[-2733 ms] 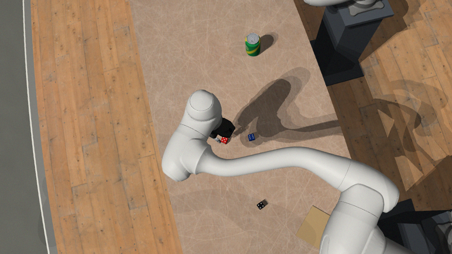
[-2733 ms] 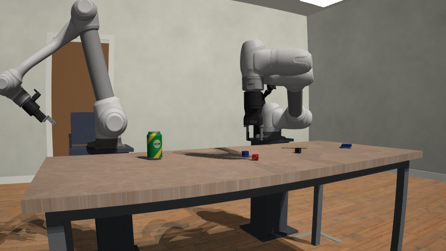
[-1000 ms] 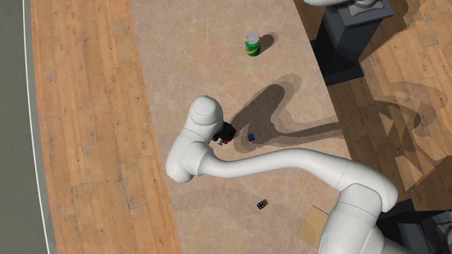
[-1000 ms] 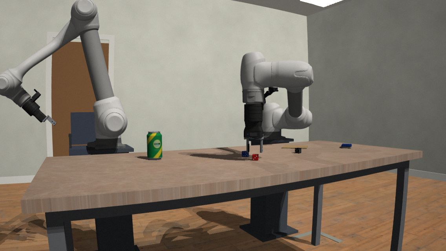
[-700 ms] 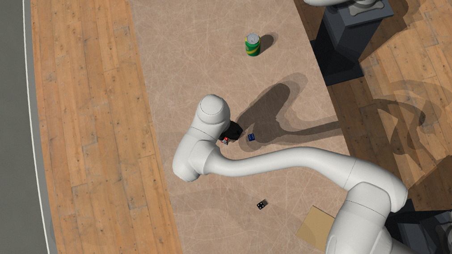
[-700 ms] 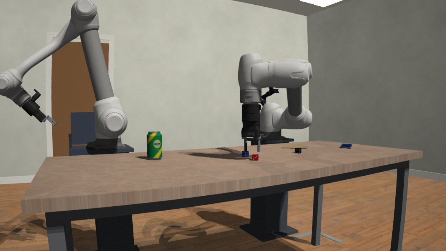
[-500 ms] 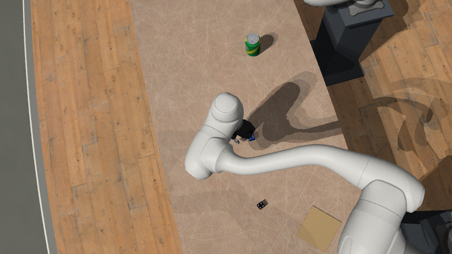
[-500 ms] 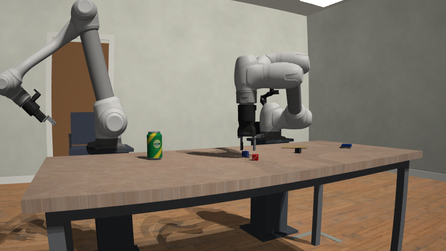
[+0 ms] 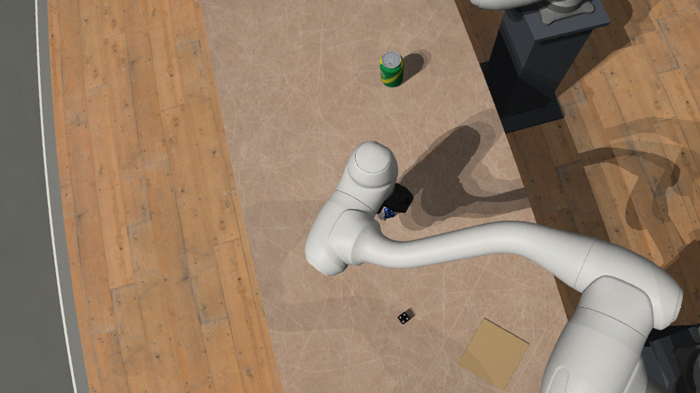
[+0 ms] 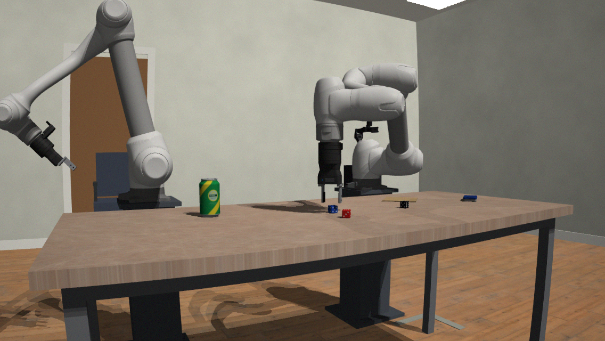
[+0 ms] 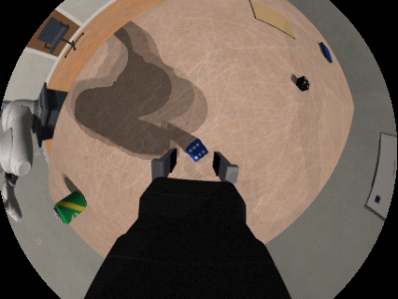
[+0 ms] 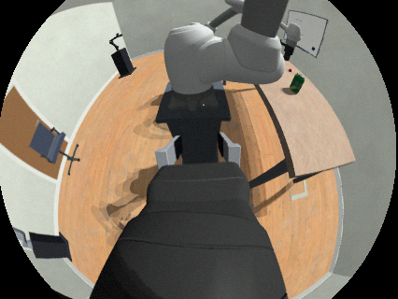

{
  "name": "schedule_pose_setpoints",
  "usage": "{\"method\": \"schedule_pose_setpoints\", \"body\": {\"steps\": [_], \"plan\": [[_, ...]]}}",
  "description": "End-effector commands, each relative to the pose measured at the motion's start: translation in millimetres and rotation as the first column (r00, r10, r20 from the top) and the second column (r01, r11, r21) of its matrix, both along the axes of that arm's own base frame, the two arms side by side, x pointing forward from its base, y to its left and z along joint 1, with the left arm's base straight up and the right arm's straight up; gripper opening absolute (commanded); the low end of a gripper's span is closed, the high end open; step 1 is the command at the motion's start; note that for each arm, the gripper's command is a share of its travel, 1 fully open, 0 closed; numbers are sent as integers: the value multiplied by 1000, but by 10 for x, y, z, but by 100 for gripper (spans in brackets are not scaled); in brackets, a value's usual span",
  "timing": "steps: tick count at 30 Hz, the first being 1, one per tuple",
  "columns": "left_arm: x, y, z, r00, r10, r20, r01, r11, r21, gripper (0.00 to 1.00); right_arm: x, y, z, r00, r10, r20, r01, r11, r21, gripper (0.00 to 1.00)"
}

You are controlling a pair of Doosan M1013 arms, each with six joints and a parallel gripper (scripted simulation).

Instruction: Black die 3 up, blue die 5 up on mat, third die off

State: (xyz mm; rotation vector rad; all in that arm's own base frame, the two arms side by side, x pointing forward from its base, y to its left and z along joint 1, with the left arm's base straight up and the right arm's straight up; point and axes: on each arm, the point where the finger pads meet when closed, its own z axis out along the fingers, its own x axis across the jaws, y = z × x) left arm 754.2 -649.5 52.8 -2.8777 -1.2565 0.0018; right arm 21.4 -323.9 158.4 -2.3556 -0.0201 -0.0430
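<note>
The blue die [image 9: 388, 213] [image 10: 332, 208] [image 11: 196, 149] lies flat on the table, six pips up. My left gripper [image 10: 332, 200] [image 11: 194, 157] is open and empty, pointing down above the blue die. The black die [image 9: 403, 317] [image 10: 404, 204] [image 11: 303, 83] lies on the table off the mat; its top seems to show four pips. The red die [image 10: 346, 213] [image 12: 290, 70] lies on the table near the blue one, hidden in the top view. The tan mat [image 9: 493, 353] [image 10: 399, 200] [image 11: 273, 20] bears no die. My right gripper [image 10: 73, 167] [image 12: 199, 141] is open and empty, away from the table.
A green and yellow can [image 9: 391, 75] [image 10: 209, 197] [image 11: 71, 206] [image 12: 297, 83] stands upright on the table, well away from the dice. A small blue object [image 10: 469, 197] [image 11: 326, 52] lies beyond the black die. The left arm reaches over the table between the can and the mat.
</note>
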Motion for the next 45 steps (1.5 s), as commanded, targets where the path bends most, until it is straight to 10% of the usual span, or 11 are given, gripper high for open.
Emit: {"method": "schedule_pose_setpoints", "body": {"steps": [1,45], "plan": [[4,-2,17,1000,0,2,0,1000,-1,100,1,-3,4,1000,0,0,0,1000,-1,100],[21,175,17,1000,0,2,0,1000,-1,100,1,-3,4,1000,0,0,0,1000,-1,100]]}}
